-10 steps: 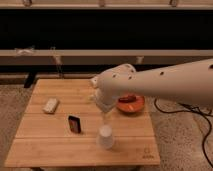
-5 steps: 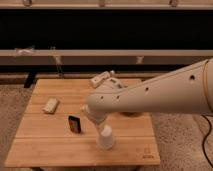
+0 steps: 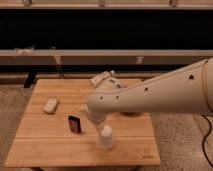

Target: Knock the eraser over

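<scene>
While the eraser (image 3: 75, 124) stands unknocked, our gripper (image 3: 102, 124) hangs just right of it; its spread we cannot tell.

Pale object (image 3: 103, 79) noted at far edge of light wooden surface (image 3: 45, 145), base hidden behind thick white robot arm (image 3: 150, 97). Arm cut off at right edge. Brownish round item (image 3: 131, 114) beneath arm mostly hidden, unidentifiable.

Thick cream-white tubular arm (image 3: 150, 95), small dark holes along side, rounded end; hand (image 3: 98, 120) shadowed beneath it.
</scene>
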Controlling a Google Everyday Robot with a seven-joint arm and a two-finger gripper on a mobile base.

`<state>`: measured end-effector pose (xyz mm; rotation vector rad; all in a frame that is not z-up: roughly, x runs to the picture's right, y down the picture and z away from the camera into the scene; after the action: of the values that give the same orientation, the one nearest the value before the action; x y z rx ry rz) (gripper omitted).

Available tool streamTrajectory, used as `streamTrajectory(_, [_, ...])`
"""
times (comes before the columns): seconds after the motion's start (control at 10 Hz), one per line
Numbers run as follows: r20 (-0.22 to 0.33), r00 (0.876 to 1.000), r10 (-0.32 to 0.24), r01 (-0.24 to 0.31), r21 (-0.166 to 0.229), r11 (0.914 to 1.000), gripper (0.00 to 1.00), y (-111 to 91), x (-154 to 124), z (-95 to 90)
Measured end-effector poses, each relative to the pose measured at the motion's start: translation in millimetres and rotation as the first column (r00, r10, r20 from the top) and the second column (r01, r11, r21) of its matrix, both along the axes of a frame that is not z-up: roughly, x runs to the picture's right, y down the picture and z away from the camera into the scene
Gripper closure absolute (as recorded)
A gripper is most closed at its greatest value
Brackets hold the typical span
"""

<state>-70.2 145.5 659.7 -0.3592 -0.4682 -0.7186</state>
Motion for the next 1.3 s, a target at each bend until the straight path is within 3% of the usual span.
streamTrajectory(0.5, [-0.002, 1.0, -0.01, 0.01, 0.013, 0.9999, 0.2, -1, 1, -0.4])
streamTrajectory(0.7, [0.028, 0.995, -0.092, 0.091, 0.044, 0.9949, 0.2, -4, -19, -0.7])
streamTrajectory(1.0, [0.072, 0.97, -0.23, 0.227, 0.054, 0.9725, 0.2, -11, -65, 10.1])
streamTrajectory(1.1, [0.091, 0.954, -0.286, 0.282, 0.052, 0.9581, 0.2, -11, -84, 15.3])
streamTrajectory(1.3, [0.122, 0.932, -0.342, 0.339, 0.05, 0.9395, 0.2, -11, -105, 20.7])
